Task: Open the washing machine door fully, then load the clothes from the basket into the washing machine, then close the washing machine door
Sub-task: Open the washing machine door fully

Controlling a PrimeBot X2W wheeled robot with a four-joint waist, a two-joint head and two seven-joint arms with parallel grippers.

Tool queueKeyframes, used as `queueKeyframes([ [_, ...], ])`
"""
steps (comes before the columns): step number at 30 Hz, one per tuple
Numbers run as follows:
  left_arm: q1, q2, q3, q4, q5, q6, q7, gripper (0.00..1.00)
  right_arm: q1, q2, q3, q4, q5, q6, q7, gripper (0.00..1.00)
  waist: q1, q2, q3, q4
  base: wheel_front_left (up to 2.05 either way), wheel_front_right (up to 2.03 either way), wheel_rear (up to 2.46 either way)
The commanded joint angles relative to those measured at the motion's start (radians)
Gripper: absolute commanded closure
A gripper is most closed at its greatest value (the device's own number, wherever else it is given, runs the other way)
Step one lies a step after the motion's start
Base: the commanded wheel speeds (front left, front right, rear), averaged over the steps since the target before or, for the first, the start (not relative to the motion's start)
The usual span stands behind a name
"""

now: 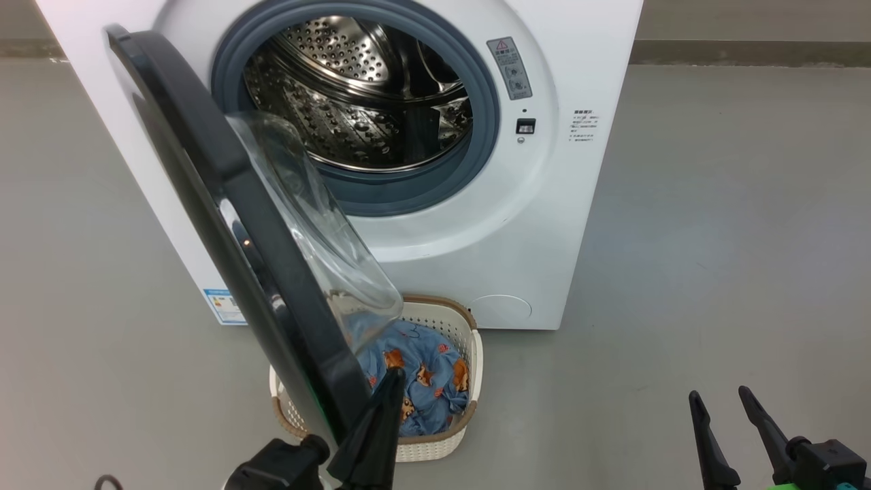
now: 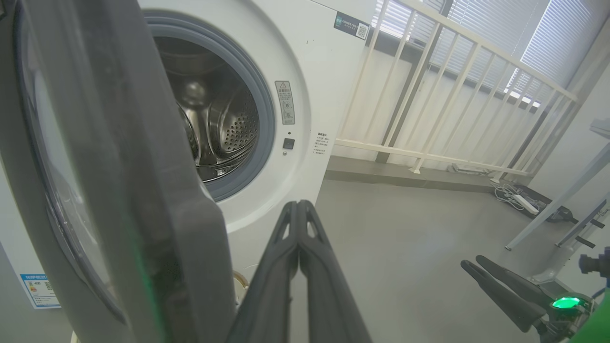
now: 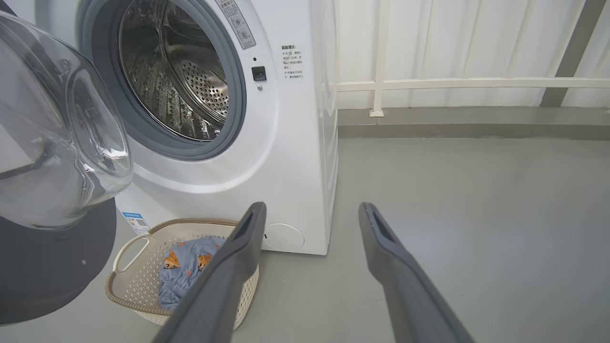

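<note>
Blue clothes [image 1: 435,389] inside the cream basket [image 1: 471,333] before the washing machine [image 1: 517,238]; left pincer [image 2: 298,209] pressed together, right pincer [image 3: 312,209] spread.

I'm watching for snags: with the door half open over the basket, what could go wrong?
The door hangs over the basket, so a hand reaching for the clothes may hit it. The shut left hand sits beside the door's edge and could slip off while pushing.
</note>
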Motion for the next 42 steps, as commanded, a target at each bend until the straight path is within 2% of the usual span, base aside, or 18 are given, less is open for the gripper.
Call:
queueKeyframes([
  [1, -0.048, -0.001, 0.022, -0.018, -0.006, 0.008, -0.008, 1.00, -0.030, -0.008, 0.025, -0.019, 0.000, 0.002, -0.012, 0.00, 0.0000, 0.0000, 0.001, -0.002, 0.00, 0.00, 0.00],
  [18, -0.063, 0.001, 0.024, 0.037, 0.007, 0.064, -0.001, 1.00, -0.026, -0.005, 0.025, -0.017, 0.003, 0.002, -0.012, 0.00, 0.0000, 0.0000, 0.009, -0.022, 0.00, 0.00, 0.00],
  [42, -0.073, 0.000, 0.044, 0.062, 0.017, 0.153, 0.005, 1.00, -0.028, -0.002, 0.028, -0.015, 0.005, 0.002, -0.012, 0.00, 0.0000, 0.0000, 0.025, 0.036, 0.00, 0.00, 0.00],
])
